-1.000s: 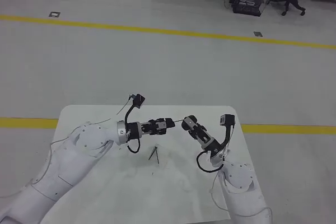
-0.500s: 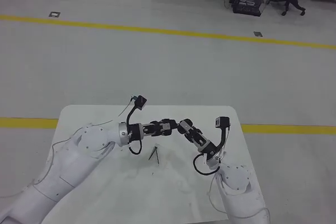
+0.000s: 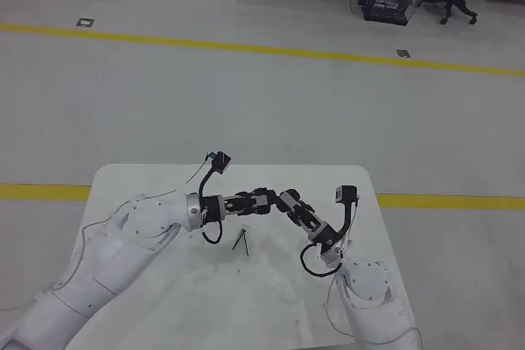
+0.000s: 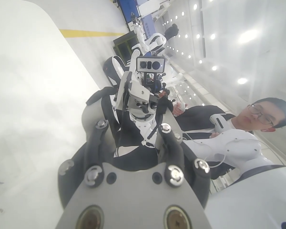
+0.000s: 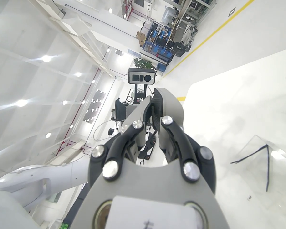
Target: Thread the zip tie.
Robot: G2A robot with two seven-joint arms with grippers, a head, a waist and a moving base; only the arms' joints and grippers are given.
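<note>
Above the middle of the white table (image 3: 271, 293) my two grippers meet tip to tip. The left gripper (image 3: 265, 199) comes in from the left. In its own view its fingers (image 4: 165, 110) stand apart, open, with the right arm's wrist seen between them. The right gripper (image 3: 286, 199) faces it, and its ribbed pads (image 5: 155, 110) are pressed together, shut. The thin black zip tie it holds is hidden where the tips meet. Spare black zip ties (image 3: 241, 241) lie on the table just below the grippers, on a clear plastic sheet (image 5: 257, 144).
The table's rounded far corners and edge (image 3: 236, 166) border a grey floor with yellow lines. Both forearms cross the table's near half. A person sits behind the robot, away from the table.
The right gripper has moved left toward the left gripper. The short gap, spanned by a thin black strand, has closed. The left gripper edged slightly right.
</note>
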